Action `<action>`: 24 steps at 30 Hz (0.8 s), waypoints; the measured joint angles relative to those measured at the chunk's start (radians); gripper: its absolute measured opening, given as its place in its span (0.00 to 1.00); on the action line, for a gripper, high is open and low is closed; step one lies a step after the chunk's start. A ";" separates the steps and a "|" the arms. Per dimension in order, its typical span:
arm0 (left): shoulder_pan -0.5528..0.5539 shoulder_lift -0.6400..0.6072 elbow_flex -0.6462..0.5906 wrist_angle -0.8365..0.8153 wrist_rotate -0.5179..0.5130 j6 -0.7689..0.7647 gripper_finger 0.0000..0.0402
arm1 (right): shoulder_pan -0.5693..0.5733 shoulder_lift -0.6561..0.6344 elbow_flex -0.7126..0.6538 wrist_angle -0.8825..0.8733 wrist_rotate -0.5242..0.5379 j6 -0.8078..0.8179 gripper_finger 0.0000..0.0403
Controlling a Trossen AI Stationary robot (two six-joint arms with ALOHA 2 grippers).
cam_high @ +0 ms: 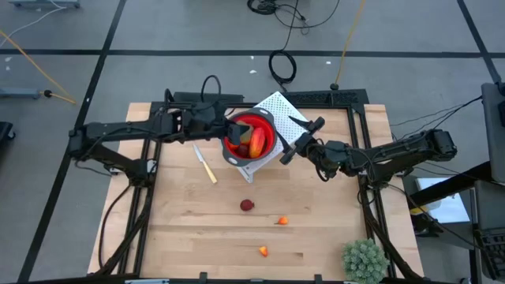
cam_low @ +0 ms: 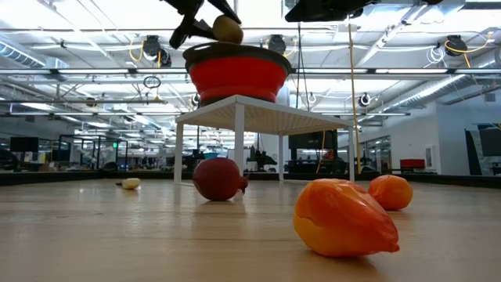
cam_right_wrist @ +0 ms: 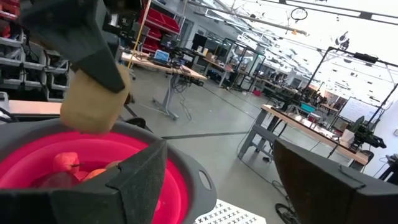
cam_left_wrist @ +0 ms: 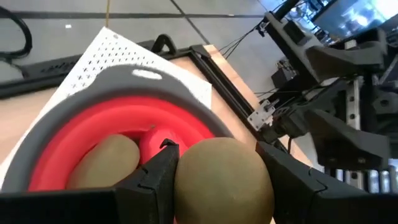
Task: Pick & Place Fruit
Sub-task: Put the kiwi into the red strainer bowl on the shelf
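Fruit in hand: an olive-brown oval (cam_left_wrist: pixel 222 180) is pinched between the jaws of the left gripper (cam_left_wrist: pixel 217 177), one finger on each side. It hangs directly above the red bowl (cam_high: pixel 249 136), just over the rim, bowl below, nothing between; the coming move carries it away to the left. Judged from this, lifting the fruit out and carrying it off is the step in hand. The oval's long axis cannot be told from these views.

Inside the bowl another olive-brown piece (cam_left_wrist: pixel 102 163) lies against the red wall; the high view also shows orange and red pieces in there.

Right gripper (cam_high: pixel 301 140) sits just beside the bowl's far rim on the right arm's side, jaws spread, holding nothing. The bowl rests on a white perforated stand (cam_high: pixel 272 106) raised above the surface (cam_high: pixel 181 237).

Loose fruit on the surface, nearest the front edge first: an orange piece (cam_high: pixel 263 252), a second orange piece (cam_high: pixel 282 221), then a dark red ball (cam_high: pixel 247 206). All three lie well apart from both grippers, roughly midway between the arms. A cream-handled knife (cam_high: pixel 206 165) lies near the left arm. A spiky green plant ball (cam_high: pixel 364 260) sits at the front right corner.

No brand, label or legible writing in any view.
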 joint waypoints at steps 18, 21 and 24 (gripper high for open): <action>0.020 0.285 0.430 -0.580 -0.018 0.098 0.46 | -0.001 0.000 0.000 -0.037 0.003 0.044 0.70; 0.029 0.298 0.428 -0.589 0.009 0.083 0.46 | -0.001 0.000 0.000 -0.038 0.003 0.044 0.70; 0.034 0.293 0.429 -0.584 0.012 0.068 0.46 | -0.001 0.000 0.000 -0.037 0.003 0.044 0.70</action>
